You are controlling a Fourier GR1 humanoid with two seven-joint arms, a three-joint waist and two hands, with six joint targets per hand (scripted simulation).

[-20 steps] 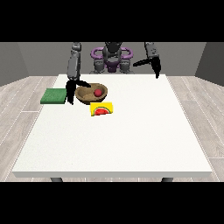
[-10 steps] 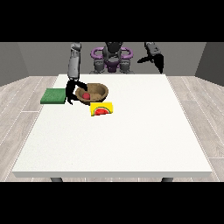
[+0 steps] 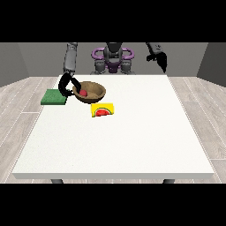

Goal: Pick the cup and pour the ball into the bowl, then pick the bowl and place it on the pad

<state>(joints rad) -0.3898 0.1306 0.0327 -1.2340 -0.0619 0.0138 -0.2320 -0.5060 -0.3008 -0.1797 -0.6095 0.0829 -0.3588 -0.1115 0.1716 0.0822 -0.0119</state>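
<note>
The round brown wooden bowl (image 3: 92,92) is tilted in my grip, the small red ball (image 3: 83,93) inside it, right by my fingers. My hand at the view's left (image 3: 66,86) curls round its near rim. Just outside my fingers lies the flat green square pad (image 3: 54,96). Beyond the bowl, the yellow cup (image 3: 102,110) lies on its side on the white table (image 3: 119,137). My hand at the view's right (image 3: 160,59) hangs raised, well apart; its fingers I cannot tell.
</note>
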